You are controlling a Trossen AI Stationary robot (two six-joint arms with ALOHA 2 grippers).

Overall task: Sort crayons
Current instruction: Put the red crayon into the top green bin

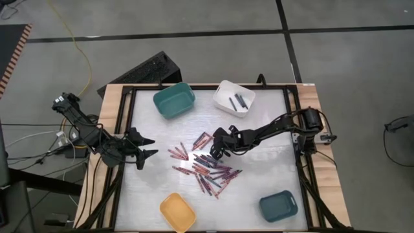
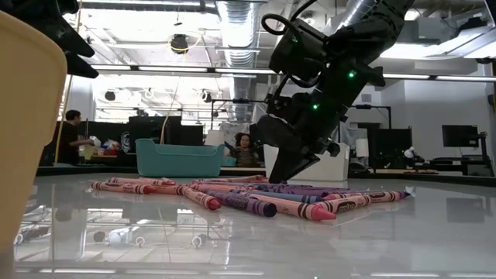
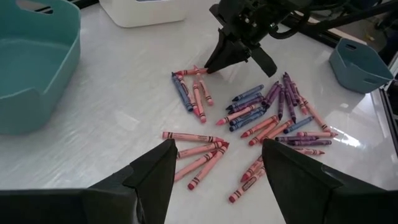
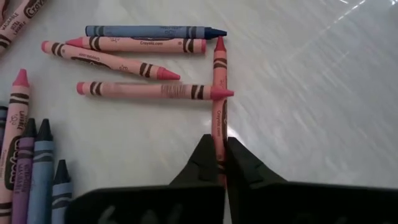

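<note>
Right gripper is down on the table near its middle, at the far-side fringe of the crayons — fingers shut at one red crayon, tips at the tabletop. That crayon lies flat, its far end among a small cluster: a blue crayon and three pink-red ones lying side by side, this crayon crossing their tips at a right angle. In the low view the right gripper stands tilted just behind the pile, tips touching the surface.

Crayons — a few dozen, red, pink, blue, purple — scattered loose around the table's center, all lying flat, some touching, some crossed.

Left gripper hovers toward the left edge of the table, well apart from the pile, fingers partly open, holding nothing.

Bins: teal bin near the far edge, left of center; white bin near the far edge beside it, with a couple of dark crayons inside; yellow bin at the near edge; smaller teal bin toward the near right corner. Contents of the yellow and both teal bins — none seen from above.
</note>
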